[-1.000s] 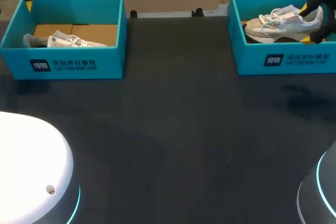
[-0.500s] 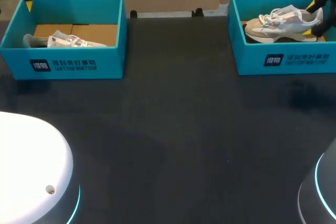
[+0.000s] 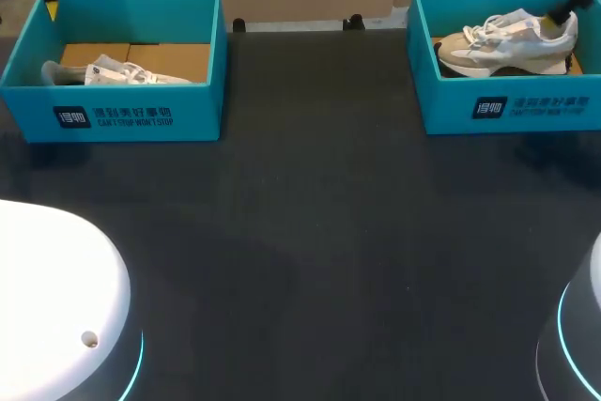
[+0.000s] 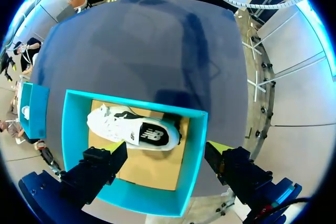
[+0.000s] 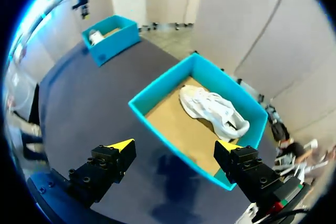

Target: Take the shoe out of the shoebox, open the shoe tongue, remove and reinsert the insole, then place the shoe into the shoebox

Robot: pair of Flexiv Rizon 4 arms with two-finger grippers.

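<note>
Across the dark table [image 3: 310,232] stand two teal shoeboxes, well apart: the left shoebox [image 3: 141,115] at the far left corner and the right shoebox [image 3: 526,110] at the far right. Each has a brown cardboard floor and holds one shoe. A white shoe [image 4: 134,132] with a dark logo stands upright in the left shoebox, close to one long wall. A beige-and-white shoe [image 3: 507,39] rests in the right shoebox, laces showing. The left gripper [image 4: 164,155] hangs above the left shoebox, fingers spread wide and holding nothing. The right gripper [image 5: 175,145] hangs above the right shoebox's near wall, fingers likewise released and clear of the shoe.
</note>
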